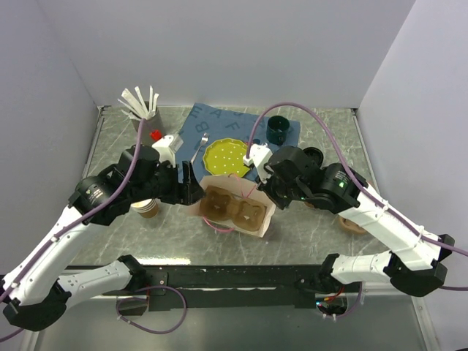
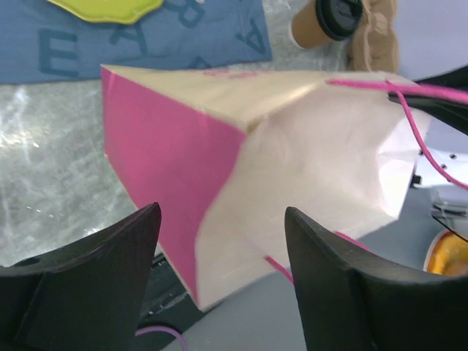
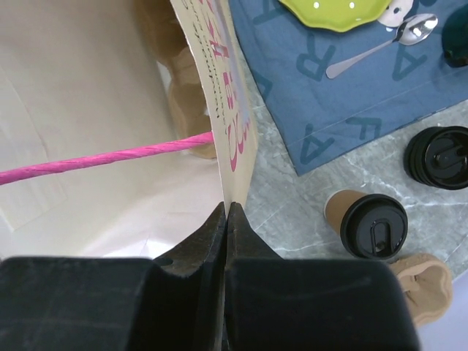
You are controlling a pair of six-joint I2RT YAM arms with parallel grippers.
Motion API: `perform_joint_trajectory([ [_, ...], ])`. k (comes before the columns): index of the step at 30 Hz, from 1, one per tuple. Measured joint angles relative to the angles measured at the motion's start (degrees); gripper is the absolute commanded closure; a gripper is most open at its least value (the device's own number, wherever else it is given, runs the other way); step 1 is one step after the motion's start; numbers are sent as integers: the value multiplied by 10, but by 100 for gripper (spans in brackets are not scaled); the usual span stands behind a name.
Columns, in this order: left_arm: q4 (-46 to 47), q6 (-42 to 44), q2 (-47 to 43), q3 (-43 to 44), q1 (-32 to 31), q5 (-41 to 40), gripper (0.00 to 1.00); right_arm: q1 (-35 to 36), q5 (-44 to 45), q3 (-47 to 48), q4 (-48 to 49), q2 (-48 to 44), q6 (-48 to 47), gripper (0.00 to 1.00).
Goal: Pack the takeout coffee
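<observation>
The takeout coffee (image 3: 369, 223), a tan paper cup with a black lid, stands on the table right of the paper bag (image 3: 95, 110). It also shows in the left wrist view (image 2: 322, 18); in the top view my right arm hides it. The pink-sided bag (image 1: 234, 208) is held open above mid-table with a brown cup carrier (image 1: 235, 207) inside. My right gripper (image 3: 227, 208) is shut on the bag's right rim (image 1: 267, 186). My left gripper (image 2: 223, 278) is open, its jaws either side of the bag's left corner (image 2: 205, 219), not touching it, as the top view (image 1: 191, 183) also shows.
A stack of black lids (image 3: 439, 157) and a tan cardboard piece (image 3: 420, 289) lie near the coffee. A blue cloth (image 1: 219, 124) carries a yellow plate (image 1: 225, 156), a spoon (image 1: 199, 148) and a dark green mug (image 1: 278, 129). Stacked beige cups (image 1: 148, 208) stand left; a cutlery holder (image 1: 142, 106) stands back left.
</observation>
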Motion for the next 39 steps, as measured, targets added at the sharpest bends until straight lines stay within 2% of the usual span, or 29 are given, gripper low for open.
perform_joint_trajectory([
  [4, 10, 9, 10, 2, 0, -33, 30, 0, 0, 0, 12, 0, 0, 97],
  [7, 22, 22, 31, 3, 0, -51, 38, 0, 0, 0, 15, 0, -2, 97],
  [10, 28, 33, 47, 3, -1, -52, 53, 0, 0, 0, 15, 0, -2, 97],
  [11, 30, 35, 50, 3, -2, -52, 63, 0, 0, 0, 15, 0, -2, 97],
  [12, 33, 36, 50, 3, -3, -52, 66, 0, 0, 0, 15, 1, -1, 97],
  [13, 34, 36, 50, 3, -4, -52, 67, 0, 0, 0, 16, 1, -1, 97],
  [16, 35, 43, 48, 3, -7, -61, 55, 0, 0, 0, 18, 2, 0, 96],
  [19, 31, 47, 51, 9, -8, -73, 70, 0, 0, 0, 19, 2, 0, 96],
  [20, 31, 48, 53, 13, -8, -75, 79, 0, 0, 0, 19, 3, 0, 96],
  [21, 31, 50, 55, 17, -8, -76, 81, 0, 0, 0, 19, 4, 0, 96],
  [23, 32, 54, 60, 24, -8, -76, 78, 0, 0, 0, 20, 8, 0, 96],
  [25, 30, 60, 66, 30, -8, -76, 66, 0, 1, 0, 20, 12, 0, 96],
  [26, 27, 62, 69, 34, -8, -77, 69, 0, 1, 0, 20, 14, 0, 96],
  [27, 24, 64, 73, 39, -8, -78, 76, 0, 1, 0, 19, 16, 0, 96],
  [28, 21, 64, 76, 44, -8, -79, 93, 0, 1, 1, 19, 18, 0, 96],
  [29, 20, 64, 78, 47, -8, -80, 99, 0, 1, 2, 20, 20, 0, 96],
  [37, 6, 79, 79, 54, -8, -91, 99, 0, 5, 23, 22, 40, 0, 93],
  [38, 6, 79, 79, 54, -8, -91, 97, 0, 7, 26, 22, 42, 0, 93],
  [39, 5, 79, 78, 54, -8, -91, 91, 0, 8, 31, 21, 45, 0, 93],
])
